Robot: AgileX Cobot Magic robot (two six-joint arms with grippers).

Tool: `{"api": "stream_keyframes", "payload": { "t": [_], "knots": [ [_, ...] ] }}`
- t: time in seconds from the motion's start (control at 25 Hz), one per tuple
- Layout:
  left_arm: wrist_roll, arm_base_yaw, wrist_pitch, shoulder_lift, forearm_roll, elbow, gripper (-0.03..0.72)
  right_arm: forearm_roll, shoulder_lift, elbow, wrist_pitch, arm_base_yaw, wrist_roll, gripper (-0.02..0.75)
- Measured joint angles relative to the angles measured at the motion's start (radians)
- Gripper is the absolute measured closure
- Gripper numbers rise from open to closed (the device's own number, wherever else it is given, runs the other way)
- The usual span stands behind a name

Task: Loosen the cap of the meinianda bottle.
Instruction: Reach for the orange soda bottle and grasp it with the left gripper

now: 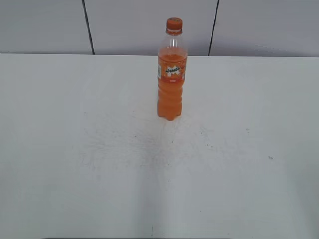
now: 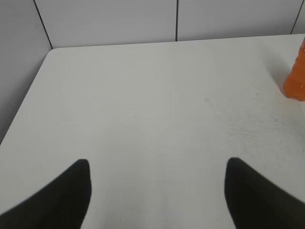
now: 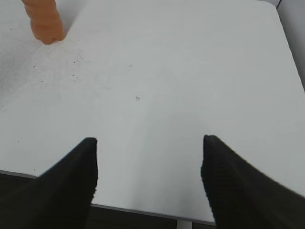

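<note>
Upright near the far middle of the white worktop [image 1: 75, 149] stood the bottle [image 1: 171, 79], its orange drink reaching up to the shoulder and its label band around the upper body. Its orange cap [image 1: 174, 23] sat on the neck, with nothing touching it. Neither arm showed in the exterior view. From the left wrist, the left claw [image 2: 157, 191] hung over bare worktop with its two dark fingers [image 2: 57, 200] spread wide and nothing between them; the bottle's lower body showed only at the right edge, well apart. The right claw [image 3: 150, 176] likewise had its fingers [image 3: 71, 181] spread wide and held nothing, near the worktop's front edge, with the bottle's base far off at upper left
</note>
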Motion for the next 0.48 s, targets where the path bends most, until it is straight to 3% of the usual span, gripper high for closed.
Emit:
{"api": "stream_keyframes", "payload": {
  "t": [0.48],
  "knots": [
    [0.0,0.0,0.0,0.0,0.0,0.0,0.161,0.0,0.0,0.0,0.0,0.0,0.0,0.225]
  ]
}}
